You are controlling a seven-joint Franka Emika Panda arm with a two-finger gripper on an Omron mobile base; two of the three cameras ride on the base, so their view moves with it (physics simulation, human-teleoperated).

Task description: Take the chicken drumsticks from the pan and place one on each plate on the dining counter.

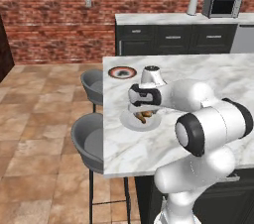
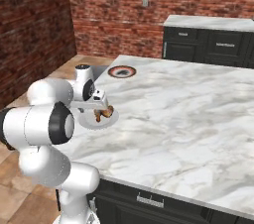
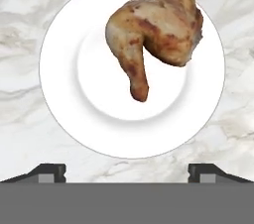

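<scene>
- You have the counter (image 1: 208, 84) ahead, its marble top broad and mostly bare.
- Two grey stools (image 1: 87, 141) stand along its left edge.
- The white plate (image 3: 59, 69) sits near that edge, the rimmed plate (image 1: 122, 72) well beyond it.
- One drumstick (image 3: 154, 34) lies on the white plate.
- Your gripper (image 3: 127, 171) hangs just above it, jaws spread wide, holding nothing.

left base view: behind the arm, looking forward and down over the counter (image 1: 198, 77).
right base view: same counter, seen from the other side.
hand view: close, straight down on the white plate (image 3: 64, 94).
shared: plate (image 1: 130, 123), counter.
</scene>
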